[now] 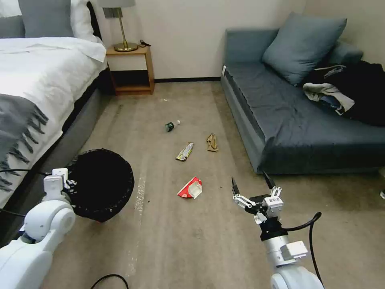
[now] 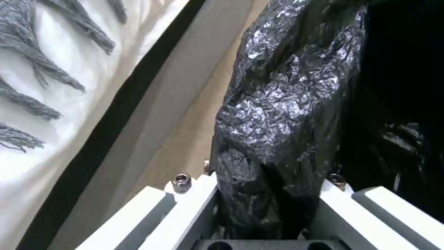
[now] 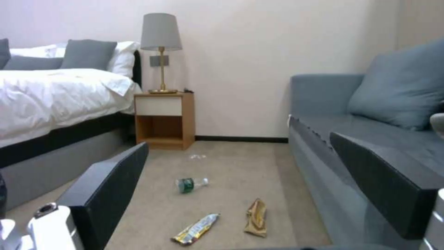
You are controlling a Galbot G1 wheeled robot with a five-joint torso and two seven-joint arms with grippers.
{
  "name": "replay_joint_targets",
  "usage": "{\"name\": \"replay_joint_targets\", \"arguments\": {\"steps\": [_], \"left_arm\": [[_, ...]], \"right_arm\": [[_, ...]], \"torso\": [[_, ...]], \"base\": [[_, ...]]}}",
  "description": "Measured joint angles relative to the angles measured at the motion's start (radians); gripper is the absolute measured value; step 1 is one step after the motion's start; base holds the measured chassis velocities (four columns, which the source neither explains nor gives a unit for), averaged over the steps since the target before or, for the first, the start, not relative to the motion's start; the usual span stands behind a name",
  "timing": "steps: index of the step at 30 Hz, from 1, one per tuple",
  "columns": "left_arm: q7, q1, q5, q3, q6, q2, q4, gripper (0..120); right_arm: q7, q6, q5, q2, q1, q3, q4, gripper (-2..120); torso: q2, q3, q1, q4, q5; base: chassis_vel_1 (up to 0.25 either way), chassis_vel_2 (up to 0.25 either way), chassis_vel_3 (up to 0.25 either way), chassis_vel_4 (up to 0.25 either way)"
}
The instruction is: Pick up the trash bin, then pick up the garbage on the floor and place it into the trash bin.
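The trash bin (image 1: 100, 182), lined with a crinkly black bag (image 2: 282, 104), is at my lower left beside the bed, its mouth tilted toward me. My left gripper (image 1: 64, 182) (image 2: 266, 198) is shut on its rim, with bag plastic between the white fingers (image 2: 189, 205). Garbage lies on the carpet: a red-and-white wrapper (image 1: 191, 188), a yellow-silver snack wrapper (image 1: 185, 151) (image 3: 196, 228), crumpled tan paper (image 1: 212, 142) (image 3: 256, 217) and a small bottle (image 1: 171, 126) (image 3: 191, 184). My right gripper (image 1: 250, 181) (image 3: 245, 184) hangs open and empty, right of the red wrapper.
A bed (image 1: 36, 80) runs along the left, with a wooden nightstand (image 1: 130, 70) and lamp (image 3: 160, 52) at the far wall. A blue-grey sofa (image 1: 296, 124) with a cushion and a clothes heap (image 1: 349, 92) bounds the right. Carpet lies open between them.
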Motion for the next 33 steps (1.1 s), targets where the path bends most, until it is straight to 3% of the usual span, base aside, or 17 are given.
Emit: {"name": "replay_joint_targets", "arguments": {"steps": [33], "left_arm": [[0.007, -0.002, -0.001, 0.024, 0.000, -0.022, -0.006, 1]], "right_arm": [[-0.025, 0.009, 0.008, 0.007, -0.003, 0.002, -0.026, 100]], "torso": [[0.000, 0.000, 0.000, 0.0000, 0.0000]], "base": [[-0.021, 0.019, 0.018, -0.020]]}}
